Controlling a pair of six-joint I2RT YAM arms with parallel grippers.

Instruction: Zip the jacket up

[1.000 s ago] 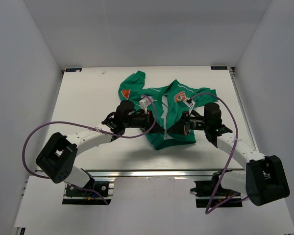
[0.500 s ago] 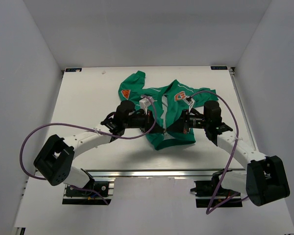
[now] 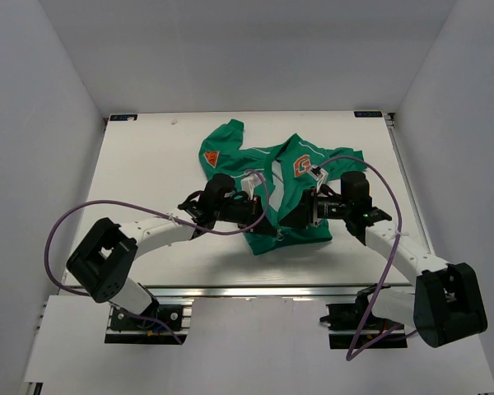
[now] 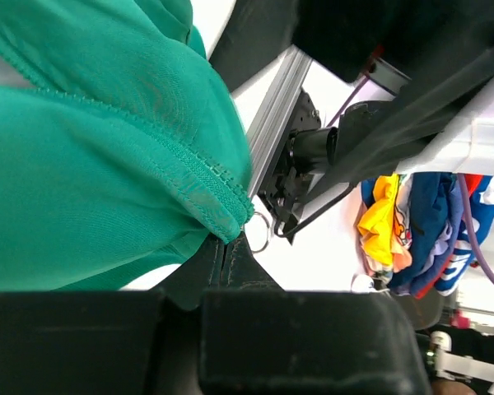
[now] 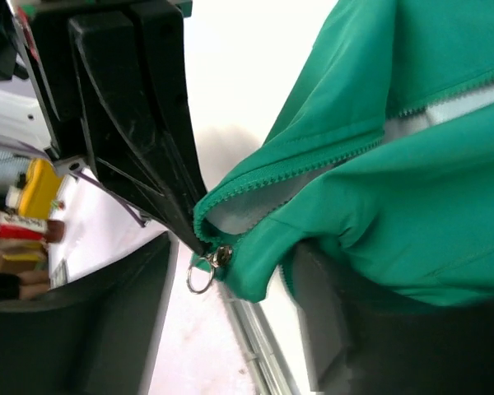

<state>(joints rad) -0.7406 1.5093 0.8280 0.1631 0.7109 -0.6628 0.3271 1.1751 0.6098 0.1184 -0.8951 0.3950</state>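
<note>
The green jacket [image 3: 286, 185] lies on the white table [image 3: 148, 164], its orange "G" badge [image 3: 301, 165] facing up and its front partly open, showing pale lining. My left gripper [image 3: 263, 217] is shut on the bottom hem corner [image 4: 218, 210], right beside the zipper slider's metal ring [image 4: 259, 232]. My right gripper [image 3: 303, 212] is open. Between its spread fingers [image 5: 346, 329] hang the hem and the slider with its ring [image 5: 202, 273]. Green fabric rests against the right-hand finger. The left gripper's black fingers [image 5: 152, 140] show there, pinching the hem.
An aluminium rail [image 3: 255, 290] runs along the table's near edge, just below the hem. Purple cables [image 3: 74, 222] loop off both arms. A pile of coloured cloth [image 4: 412, 222] lies beyond the table. White walls enclose the table on three sides.
My right gripper has opened and let go of the hem. The left arm has shifted slightly nearer with the hem corner, drawing the jacket's bottom edge along.
</note>
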